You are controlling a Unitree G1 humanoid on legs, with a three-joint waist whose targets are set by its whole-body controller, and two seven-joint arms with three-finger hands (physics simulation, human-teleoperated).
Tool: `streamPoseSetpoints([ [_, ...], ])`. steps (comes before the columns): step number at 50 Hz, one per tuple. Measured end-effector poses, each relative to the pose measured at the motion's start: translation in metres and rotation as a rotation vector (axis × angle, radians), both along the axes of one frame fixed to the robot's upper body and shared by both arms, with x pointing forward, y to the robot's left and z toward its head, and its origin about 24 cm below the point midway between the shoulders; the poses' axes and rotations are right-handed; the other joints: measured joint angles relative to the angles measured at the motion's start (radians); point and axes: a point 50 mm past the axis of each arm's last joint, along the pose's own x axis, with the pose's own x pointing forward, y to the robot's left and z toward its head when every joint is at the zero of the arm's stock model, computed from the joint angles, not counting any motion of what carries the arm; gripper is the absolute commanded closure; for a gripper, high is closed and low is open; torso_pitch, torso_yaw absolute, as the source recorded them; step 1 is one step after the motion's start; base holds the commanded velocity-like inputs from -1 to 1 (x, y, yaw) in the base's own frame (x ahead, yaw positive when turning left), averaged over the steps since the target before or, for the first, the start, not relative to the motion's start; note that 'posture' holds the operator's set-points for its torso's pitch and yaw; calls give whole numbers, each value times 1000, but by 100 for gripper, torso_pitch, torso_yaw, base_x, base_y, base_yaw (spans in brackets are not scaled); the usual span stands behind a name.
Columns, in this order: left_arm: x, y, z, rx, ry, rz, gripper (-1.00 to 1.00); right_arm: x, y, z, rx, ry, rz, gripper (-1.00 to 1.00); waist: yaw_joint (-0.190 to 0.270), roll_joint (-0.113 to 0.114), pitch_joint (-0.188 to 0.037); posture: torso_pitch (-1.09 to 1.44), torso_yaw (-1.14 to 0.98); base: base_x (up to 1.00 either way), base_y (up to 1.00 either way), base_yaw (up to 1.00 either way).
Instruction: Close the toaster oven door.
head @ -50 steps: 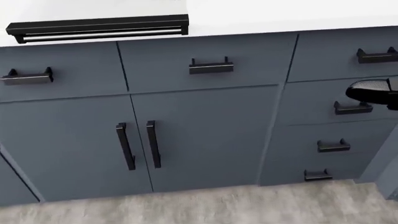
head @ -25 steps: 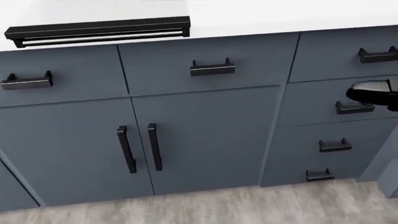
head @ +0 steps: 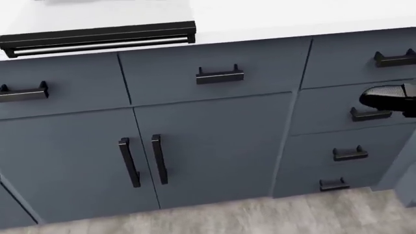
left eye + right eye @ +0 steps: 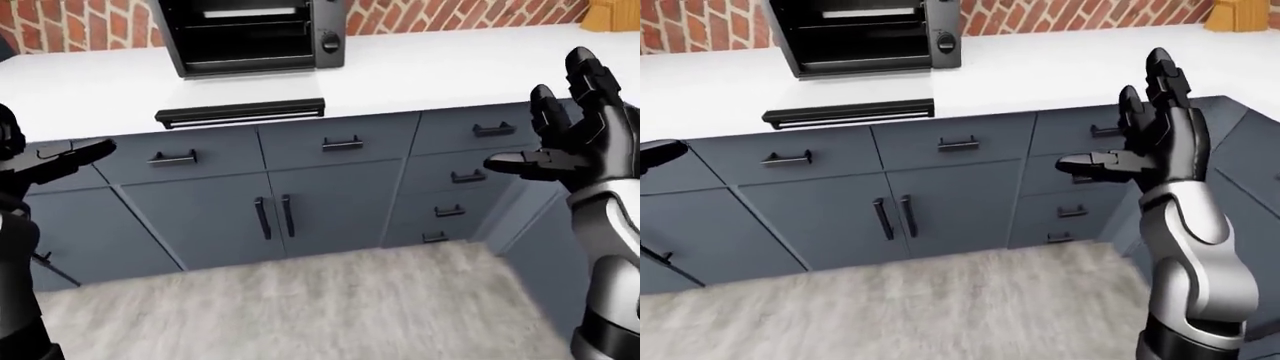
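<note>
The toaster oven [image 4: 250, 34] sits at the top of the eye views on the white worktop [image 4: 430, 75], its door [image 4: 240, 112] dropped flat so the black handle bar overhangs the worktop edge above the grey cabinets [image 4: 330, 202]. The right hand [image 4: 1150, 142] is raised well to the right of it, fingers spread, holding nothing. The left hand [image 4: 60, 159] is raised at the left edge, apparently touching nothing; whether it is open I cannot tell.

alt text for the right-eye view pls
A toaster oven sits on a white counter with its door dropped open over the counter edge. The right hand is raised with fingers spread, right of the door and touching nothing, above grey-blue cabinets.
</note>
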Motion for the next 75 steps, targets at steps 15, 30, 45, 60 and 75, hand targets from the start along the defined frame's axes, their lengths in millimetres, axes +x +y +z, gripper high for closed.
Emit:
streamPoseSetpoints([
  [15,2,-7,4,9,-11,-34,-100,-4,-5,8,-7,-33,-32,-100,-19,-19,5,0,0,8,11,0],
  [30,0,-2,5,7,-16,-8,-100,-4,-1,11,-1,-42,-1,-100,-4,-57,3,0,0,8,14,0],
  [45,-1,-4,10,20,-35,-21,-100,-5,-2,10,0,-44,-12,-100,-16,39,-6,0,0,8,15,0],
  [60,2,-6,2,5,-8,-29,-100,-6,-4,10,1,-38,-16,-100,-20,-63,5,0,0,8,14,0],
  [75,-1,2,2,-1,-5,6,-100,-1,2,2,4,2,18,-100,0,21,-1,0,0,8,9,0],
])
